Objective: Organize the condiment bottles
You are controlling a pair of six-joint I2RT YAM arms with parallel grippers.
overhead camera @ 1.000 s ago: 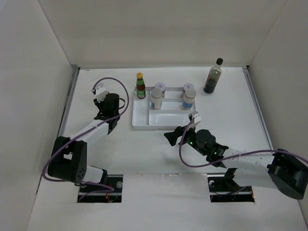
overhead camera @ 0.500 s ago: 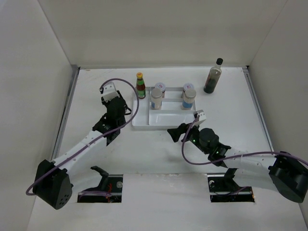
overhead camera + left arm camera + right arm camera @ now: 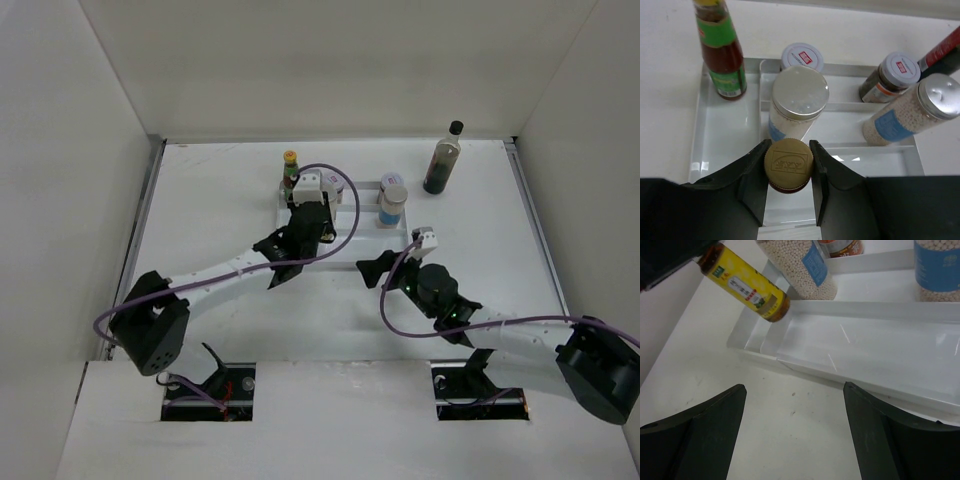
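My left gripper (image 3: 788, 165) is shut on the gold cap of the small yellow-brown bottle (image 3: 745, 287), which it holds tilted over the front left of the white divided tray (image 3: 725, 135). From above, this gripper (image 3: 300, 222) hides the bottle. In the tray stand the red sauce bottle (image 3: 720, 55), two white shakers (image 3: 797, 102) (image 3: 912, 112) and two white-lidded jars (image 3: 801, 55) (image 3: 892, 75). The tall dark bottle (image 3: 443, 160) stands outside the tray at the back right. My right gripper (image 3: 795, 387) is open over bare table just in front of the tray (image 3: 865, 350).
White walls close in the table on the left, back and right. The left arm reaches diagonally from its base across the table to the tray (image 3: 350, 245). The right gripper (image 3: 375, 268) sits close to the tray's front edge.
The left arm has swung right, from left of the tray to over its front left part. The right gripper has crept slightly right and towards the tray.
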